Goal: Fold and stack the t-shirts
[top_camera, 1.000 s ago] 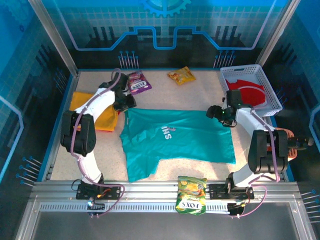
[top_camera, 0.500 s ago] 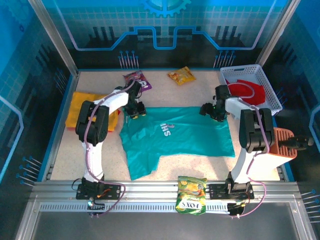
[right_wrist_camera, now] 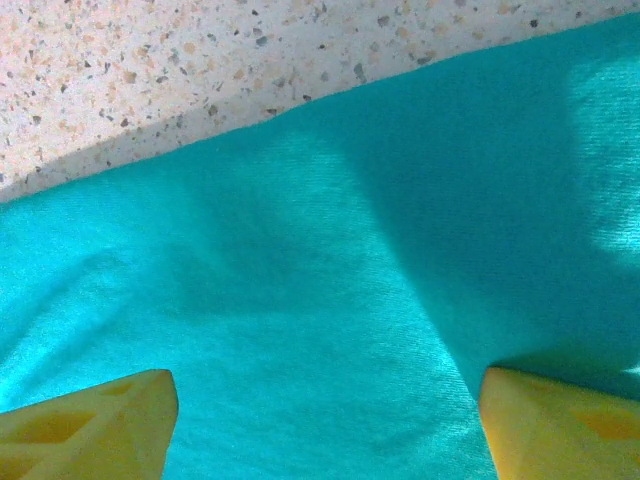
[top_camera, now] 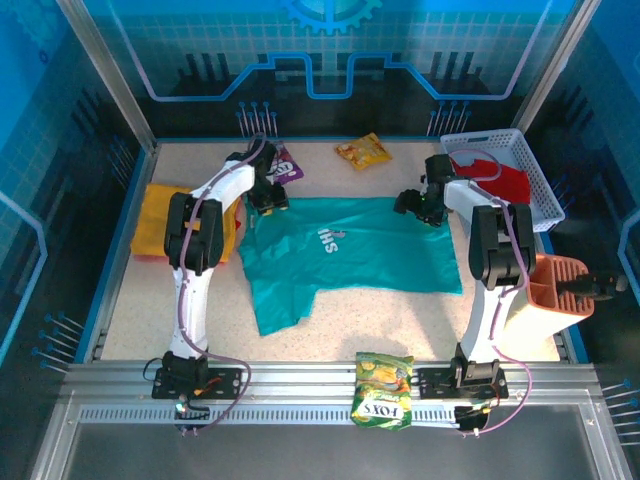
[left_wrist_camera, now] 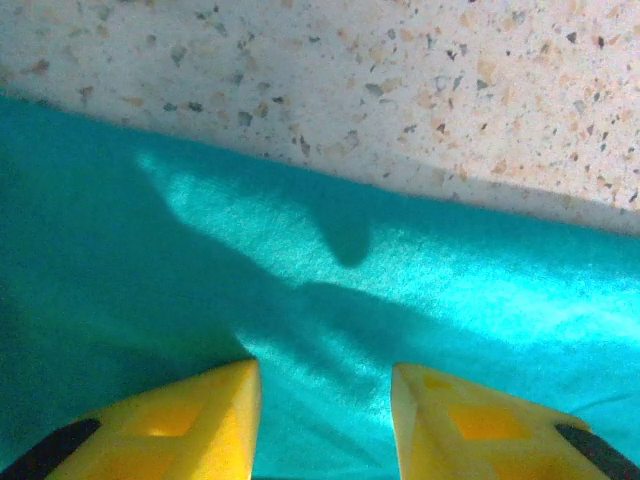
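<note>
teal shirt (top_camera: 350,262) flat on table, long axis left-right. our left gripper (top_camera: 268,204) over shirt's far-left corner, fingers part spread, nothing pinched. right gripper (top_camera: 413,207) over shirt's far-right corner, fingers wide apart. shirt's far edge just ahead of both fingertips; we judge each arm nearest own corner.

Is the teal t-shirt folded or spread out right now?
Folded. The teal t-shirt lies folded in half lengthwise across the table, its white lettering facing up, with one fold made already.
</note>
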Controlling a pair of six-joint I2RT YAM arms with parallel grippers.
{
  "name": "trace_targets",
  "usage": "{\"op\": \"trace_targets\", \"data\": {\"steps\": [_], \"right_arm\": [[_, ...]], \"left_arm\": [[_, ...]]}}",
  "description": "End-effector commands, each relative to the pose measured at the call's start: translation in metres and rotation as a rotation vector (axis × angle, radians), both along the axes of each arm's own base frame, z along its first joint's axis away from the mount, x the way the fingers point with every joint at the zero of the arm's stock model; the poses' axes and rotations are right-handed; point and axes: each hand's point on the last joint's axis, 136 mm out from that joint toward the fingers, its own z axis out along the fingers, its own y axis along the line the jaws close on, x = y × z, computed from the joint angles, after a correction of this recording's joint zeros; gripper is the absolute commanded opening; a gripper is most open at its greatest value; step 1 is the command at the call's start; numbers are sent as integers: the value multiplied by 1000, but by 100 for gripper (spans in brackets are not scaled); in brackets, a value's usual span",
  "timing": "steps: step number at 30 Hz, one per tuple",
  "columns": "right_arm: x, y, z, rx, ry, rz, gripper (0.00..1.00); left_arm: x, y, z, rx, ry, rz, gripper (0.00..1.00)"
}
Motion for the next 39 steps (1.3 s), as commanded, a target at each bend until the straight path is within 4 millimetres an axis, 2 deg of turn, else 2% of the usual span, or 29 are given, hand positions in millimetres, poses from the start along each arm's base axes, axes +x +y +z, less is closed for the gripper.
{"op": "trace_targets", "data": {"steps": [1,5,7,9,13,16,21,25,30,35,39], "right_arm": [[-6,9,34,13,-52,33,82],[-22,11,76,32,-94,40,86],[-36,9,88,34,-100,27,97],[-56,8,92,46,-89,8,100],[-96,6,87,69,-53,-9,100],[-127,1,79,74,-31,-28,100],[-173,-22,57,7,10,-103,100],[-198,-37,39,43,66,-174,91],[-218,-52,24,41,107,-239,88],[-233,-67,17,-13,134,-297,86],[-238,-71,11,-18,135,-319,85]], "left_arm": [[-15,-5,38,-13,-36,-62,43],[-34,-16,81,-66,-97,-101,53],[-49,-18,98,-78,-114,-112,54],[-67,-19,111,-87,-138,-111,57],[-105,-13,115,-108,-139,-79,57],[-142,-11,106,-131,-100,-67,56],[-218,-6,81,-150,-21,-26,52],[-266,-6,62,-164,48,26,52],[-318,-11,33,-119,149,66,51],[-357,-6,14,-100,220,135,50],[-366,-8,0,-110,236,173,48]]}}
